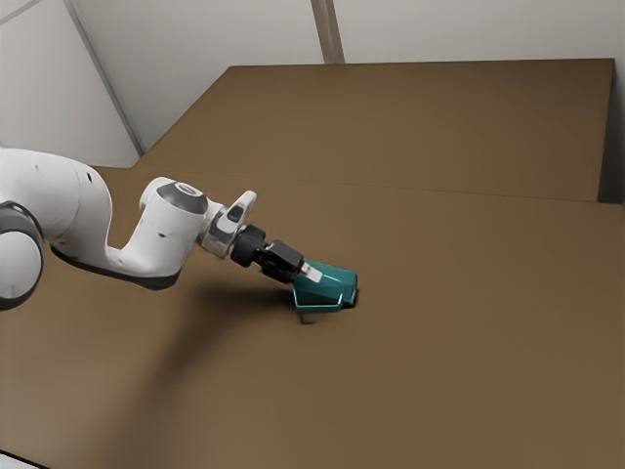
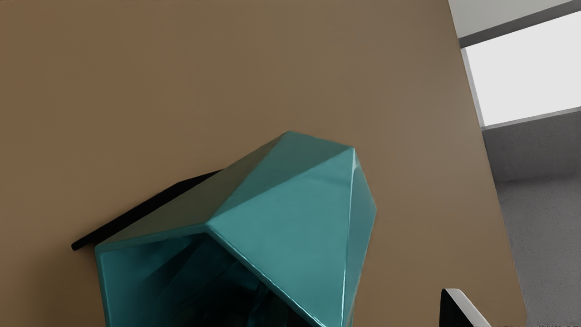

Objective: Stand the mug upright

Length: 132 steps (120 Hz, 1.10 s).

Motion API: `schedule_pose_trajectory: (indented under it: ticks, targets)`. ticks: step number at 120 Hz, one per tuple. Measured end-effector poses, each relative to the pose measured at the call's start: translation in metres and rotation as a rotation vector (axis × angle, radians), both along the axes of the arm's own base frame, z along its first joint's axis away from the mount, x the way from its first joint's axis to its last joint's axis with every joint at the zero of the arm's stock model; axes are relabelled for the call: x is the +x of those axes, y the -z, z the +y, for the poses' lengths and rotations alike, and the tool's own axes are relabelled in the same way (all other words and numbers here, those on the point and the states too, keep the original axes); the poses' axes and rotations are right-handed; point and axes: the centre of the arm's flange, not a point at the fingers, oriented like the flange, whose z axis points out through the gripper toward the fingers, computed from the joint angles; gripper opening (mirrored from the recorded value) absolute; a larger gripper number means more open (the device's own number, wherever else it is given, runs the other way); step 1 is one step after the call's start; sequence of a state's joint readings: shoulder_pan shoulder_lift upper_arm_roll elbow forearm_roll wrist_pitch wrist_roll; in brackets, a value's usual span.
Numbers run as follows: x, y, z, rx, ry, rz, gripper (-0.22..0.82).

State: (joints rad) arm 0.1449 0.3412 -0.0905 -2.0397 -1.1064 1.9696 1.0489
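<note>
The mug (image 1: 337,281) lies on its side on the table (image 1: 469,293), just below the centre of the exterior frame. Behind the table, across the frame's top, stands what looks like a wall (image 1: 459,29).

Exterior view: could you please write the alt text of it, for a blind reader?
A teal, faceted mug is tipped on its side on a broad brown tabletop, with a black two-finger gripper right at it. The gripper's white robot arm reaches in from the exterior view's left, before pale walls.
</note>
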Motion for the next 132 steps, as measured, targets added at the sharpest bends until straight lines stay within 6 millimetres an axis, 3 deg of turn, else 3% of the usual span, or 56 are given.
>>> schedule_pose_trajectory:
  ticks: [26,45,60,100,132]
  targets:
    - [0.0,-0.005,-0.003,-0.014,0.029,-0.033,-0.02]
    - [0.002,-0.01,-0.007,-0.018,0.052,-0.061,-0.12]
    - [0.002,-0.016,-0.011,-0.02,0.068,-0.083,-0.14]
    - [0.003,-0.055,-0.026,0.045,0.132,-0.181,-0.17]
    - [-0.008,-0.105,-0.047,0.421,0.377,-0.279,-0.18]
